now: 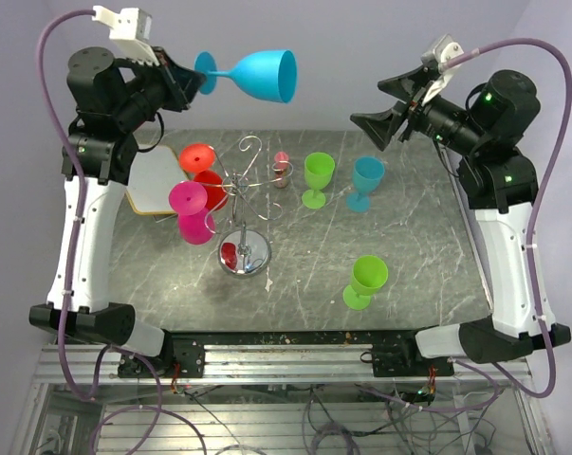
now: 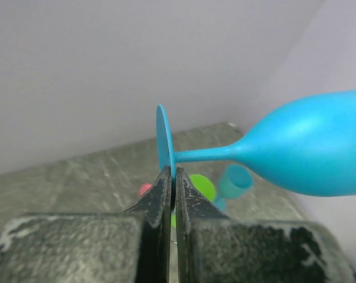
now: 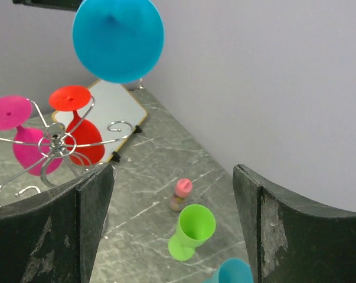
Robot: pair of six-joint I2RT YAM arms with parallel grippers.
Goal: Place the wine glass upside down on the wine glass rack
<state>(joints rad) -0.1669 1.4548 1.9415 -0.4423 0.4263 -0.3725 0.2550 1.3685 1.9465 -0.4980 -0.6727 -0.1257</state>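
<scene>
My left gripper point(image 1: 196, 81) is shut on the round foot of a blue wine glass point(image 1: 257, 74), held sideways high above the table's far edge, bowl pointing right. In the left wrist view the fingers point(image 2: 165, 194) pinch the foot's thin disc point(image 2: 163, 138). The blue glass also shows in the right wrist view point(image 3: 117, 38). The silver wire rack point(image 1: 245, 190) stands on its chrome base point(image 1: 245, 253) at centre left, with a red glass point(image 1: 204, 171) and a pink glass point(image 1: 193, 213) hanging upside down. My right gripper point(image 1: 385, 106) is open and empty, raised at the far right.
Two green glasses point(image 1: 317, 177) point(image 1: 366, 281) and a teal glass point(image 1: 366, 181) stand upright right of the rack. A small pink-capped bottle point(image 1: 282, 169) stands behind the rack. A white board point(image 1: 157, 180) lies at the far left. A lilac wall backs the table.
</scene>
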